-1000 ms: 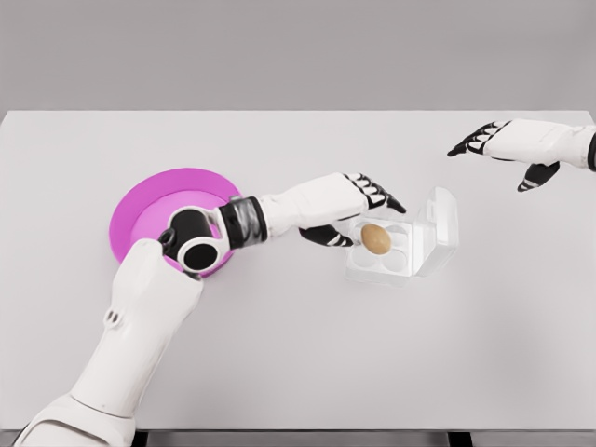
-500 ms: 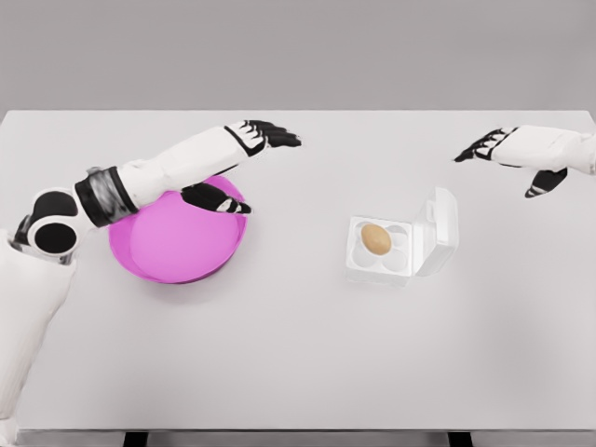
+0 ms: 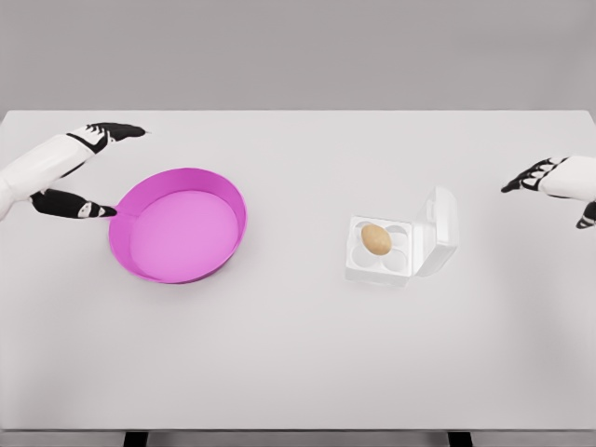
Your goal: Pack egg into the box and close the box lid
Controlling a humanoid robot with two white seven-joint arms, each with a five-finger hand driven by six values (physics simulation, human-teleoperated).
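Fingers on both hands are hanging spread and grasping nothing. Egg (image 3: 376,238) is sitting in one cup of the clear box (image 3: 399,265), right of frame centre; lid (image 3: 440,229) is standing open on the box's right side, so the closing step looks not yet done. Pink bowl (image 3: 200,180) is lying left of centre, holding nothing. Left hand (image 3: 73,170) is hovering at the left edge beside the bowl; right hand (image 3: 559,180) is poised at the right edge, well apart from the lid, likely to come in and push the lid shut.
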